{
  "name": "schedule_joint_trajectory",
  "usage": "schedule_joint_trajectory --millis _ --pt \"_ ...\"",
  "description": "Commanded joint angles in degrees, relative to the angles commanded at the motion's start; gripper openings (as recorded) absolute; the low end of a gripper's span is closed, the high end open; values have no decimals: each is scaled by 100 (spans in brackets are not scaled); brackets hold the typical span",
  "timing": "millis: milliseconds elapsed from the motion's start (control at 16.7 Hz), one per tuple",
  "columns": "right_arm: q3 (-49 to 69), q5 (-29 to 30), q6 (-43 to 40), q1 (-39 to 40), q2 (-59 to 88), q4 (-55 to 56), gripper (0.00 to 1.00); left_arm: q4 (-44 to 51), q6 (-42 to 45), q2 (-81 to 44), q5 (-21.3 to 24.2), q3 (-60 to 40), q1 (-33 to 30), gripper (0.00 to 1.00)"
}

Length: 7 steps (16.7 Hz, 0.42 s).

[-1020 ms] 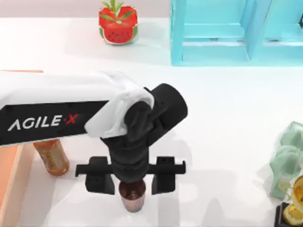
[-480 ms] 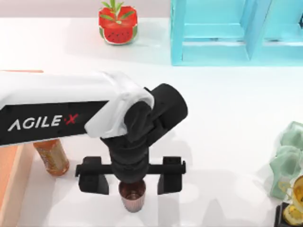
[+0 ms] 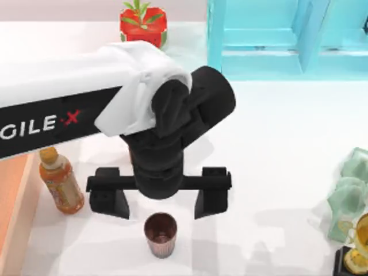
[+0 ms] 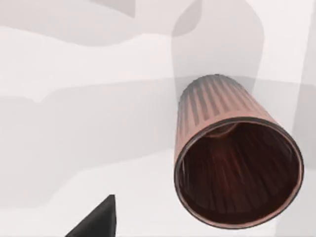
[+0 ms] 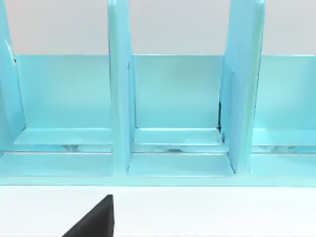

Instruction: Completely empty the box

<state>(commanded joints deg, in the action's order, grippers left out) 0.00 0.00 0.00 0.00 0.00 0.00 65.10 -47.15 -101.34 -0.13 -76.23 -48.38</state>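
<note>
- the left gripper (image 3: pixel 160 192), a black two-finger tool on the white agilex arm, hangs over the white table (image 3: pixel 276 149) a little left of the top view's centre, its fingers spread wide apart and holding nothing.
- a small ribbed copper-brown metal cup (image 3: pixel 160 233) stands upright on the table at 6 o'clock from that gripper, near it but apart, between the lines of the two fingers.
- in the left wrist view the cup (image 4: pixel 232 163) shows its dark open mouth and ribbed wall, standing free on the table, with one black fingertip (image 4: pixel 96 222) well off to its side.
- an orange plastic drink bottle with a yellow cap (image 3: pixel 59 181) stands at 9 o'clock from the gripper, just beside the left finger.
- the shallow light orange-tan wooden box (image 3: pixel 14 213) lies at the table's left edge, at 9 o'clock from the bottle and close beside it; only a strip of its rim and floor is in view.
- a red watermelon-patterned pot with a green plant (image 3: pixel 143 22) sits at 12 o'clock, at the far edge.
- a turquoise shelf unit (image 3: pixel 287 40) stands at 1 o'clock; the right wrist view faces its open compartments (image 5: pixel 177 98).
- a pale green crumpled object (image 3: pixel 348 195) and a gold trophy on a black base (image 3: pixel 357 247) sit at 4 o'clock, at the right edge.
</note>
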Motion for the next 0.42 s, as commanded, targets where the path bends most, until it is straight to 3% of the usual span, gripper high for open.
schedule_joint_trajectory --millis 420 --pt "0 0 0 0 0 0 100 966 -12 216 -2 -766 -7 100"
